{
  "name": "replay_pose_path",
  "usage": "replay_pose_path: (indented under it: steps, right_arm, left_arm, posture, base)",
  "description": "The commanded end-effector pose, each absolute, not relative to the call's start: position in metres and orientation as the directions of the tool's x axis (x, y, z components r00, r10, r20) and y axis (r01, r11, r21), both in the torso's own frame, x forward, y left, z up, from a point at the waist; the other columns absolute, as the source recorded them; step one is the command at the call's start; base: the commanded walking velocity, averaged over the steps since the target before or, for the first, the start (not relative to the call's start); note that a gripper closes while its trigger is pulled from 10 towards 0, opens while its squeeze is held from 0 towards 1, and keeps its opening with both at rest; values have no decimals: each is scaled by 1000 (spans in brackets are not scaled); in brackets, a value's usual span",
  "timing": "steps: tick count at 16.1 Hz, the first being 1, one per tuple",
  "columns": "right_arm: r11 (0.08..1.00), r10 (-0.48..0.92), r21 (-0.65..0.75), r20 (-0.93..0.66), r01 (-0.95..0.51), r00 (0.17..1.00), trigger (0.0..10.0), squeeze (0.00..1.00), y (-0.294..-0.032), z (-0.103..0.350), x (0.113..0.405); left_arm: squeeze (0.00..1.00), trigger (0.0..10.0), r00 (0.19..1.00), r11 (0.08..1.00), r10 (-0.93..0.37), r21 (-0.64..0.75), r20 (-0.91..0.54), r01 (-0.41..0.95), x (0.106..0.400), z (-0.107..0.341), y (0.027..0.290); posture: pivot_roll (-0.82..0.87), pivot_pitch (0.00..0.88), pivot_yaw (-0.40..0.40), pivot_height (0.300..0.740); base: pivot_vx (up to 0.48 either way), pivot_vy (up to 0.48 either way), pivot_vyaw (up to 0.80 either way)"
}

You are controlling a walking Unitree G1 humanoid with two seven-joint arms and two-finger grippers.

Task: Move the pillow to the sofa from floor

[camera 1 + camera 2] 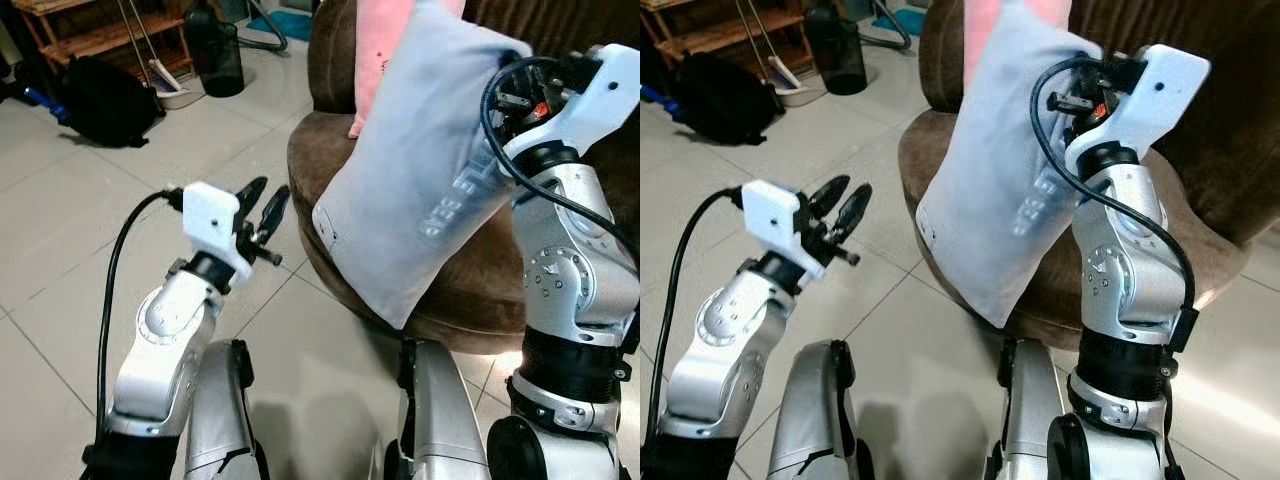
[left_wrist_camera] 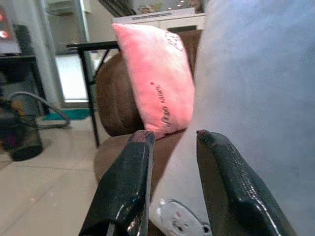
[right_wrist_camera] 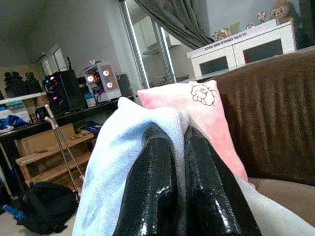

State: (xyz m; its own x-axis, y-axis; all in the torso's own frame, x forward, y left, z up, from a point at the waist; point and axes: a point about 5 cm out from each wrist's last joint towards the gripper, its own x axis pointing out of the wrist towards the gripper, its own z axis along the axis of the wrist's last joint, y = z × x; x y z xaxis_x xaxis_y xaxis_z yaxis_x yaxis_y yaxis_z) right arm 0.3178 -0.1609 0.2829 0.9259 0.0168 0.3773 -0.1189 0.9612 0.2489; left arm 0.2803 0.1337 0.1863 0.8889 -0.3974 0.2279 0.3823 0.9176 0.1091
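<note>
Lowering pale blue pillow onto sofa | right pincer clamped on its top edge | left pincer apart, near-left | advice: settle fully, then release

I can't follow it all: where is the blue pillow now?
The blue pillow hangs from the right gripper over the brown sofa, before the pink pillow.

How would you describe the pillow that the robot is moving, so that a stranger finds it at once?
Look at the brown sofa. Two pillows are over its seat; the right gripper pinches the top corner of the pale blue pillow, which hangs down past the seat's front edge. The pink pillow behind it leans on the backrest.
</note>
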Motion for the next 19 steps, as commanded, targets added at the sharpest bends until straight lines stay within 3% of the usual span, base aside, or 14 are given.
replay_pose_path:
  steps: [1, 13, 19]
  right_arm:
    - [953, 15, 271, 415, -139, 910, 10000, 0, -156, 296, 315]
    - [945, 1, 294, 442, -145, 897, 10000, 0, -157, 316, 317]
    - [944, -15, 308, 404, -121, 914, 10000, 0, -161, 304, 316]
  left_arm:
    - [0, 10000, 912, 937, -346, 127, 219, 325, 284, 190, 137]
    - [0, 10000, 942, 958, -281, 113, 185, 264, 286, 192, 142]
    - [0, 10000, 948, 958, -275, 132, 160, 256, 283, 187, 144]
  posture:
    - [-45, 0, 16, 521]
    - [-66, 11, 4, 636]
    - [-52, 35, 8, 696]
  base:
    - [0, 0, 0]
    - [0, 0, 0]
    - [0, 0, 0]
